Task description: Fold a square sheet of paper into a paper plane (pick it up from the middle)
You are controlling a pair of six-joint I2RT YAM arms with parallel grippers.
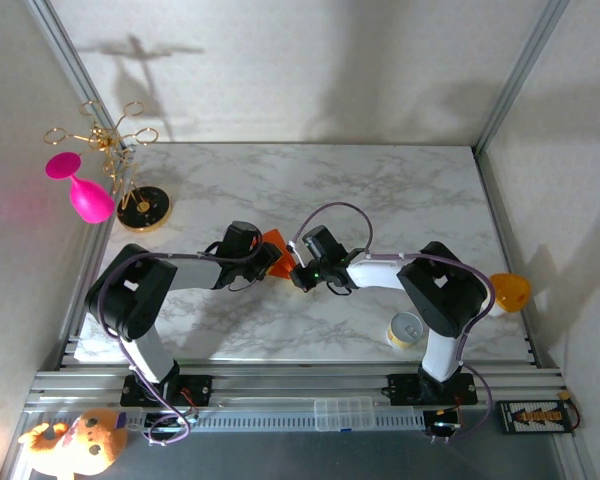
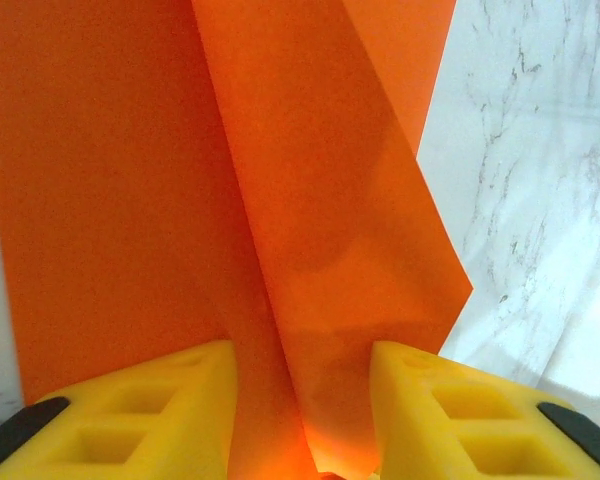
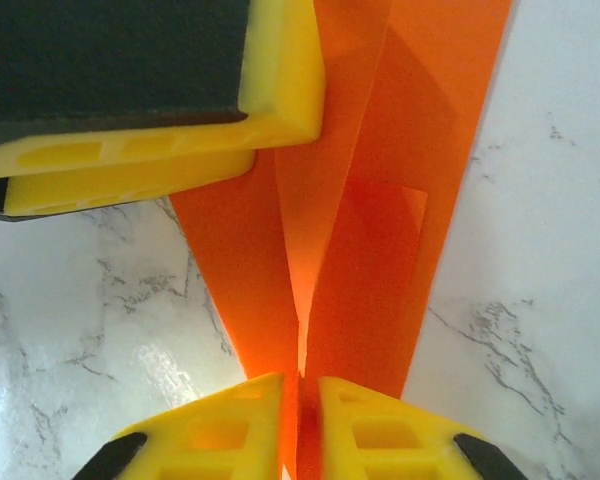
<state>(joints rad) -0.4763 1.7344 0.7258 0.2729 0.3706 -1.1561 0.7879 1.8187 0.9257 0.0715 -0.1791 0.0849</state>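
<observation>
mid-fold at the middle of the table [image 1: 380,190]: the two arms meet over the orange paper [image 1: 274,243], already creased and partly doubled, one long flap standing up off the marble. the right end effector [image 3: 300,385] is around, but not yet pinching, the raised centre crease, its fingers almost together with the fold between them. the left end effector [image 2: 300,350] stands open, its fingers straddling the upright flap without clamping it. the step in hand appears to be forming a lengthwise fold of the plane. the next move likely calls for laying that flap down along the crease and pressing it flat while a pinch holds the sheet steady; thin paper could slip or buckle.
</observation>
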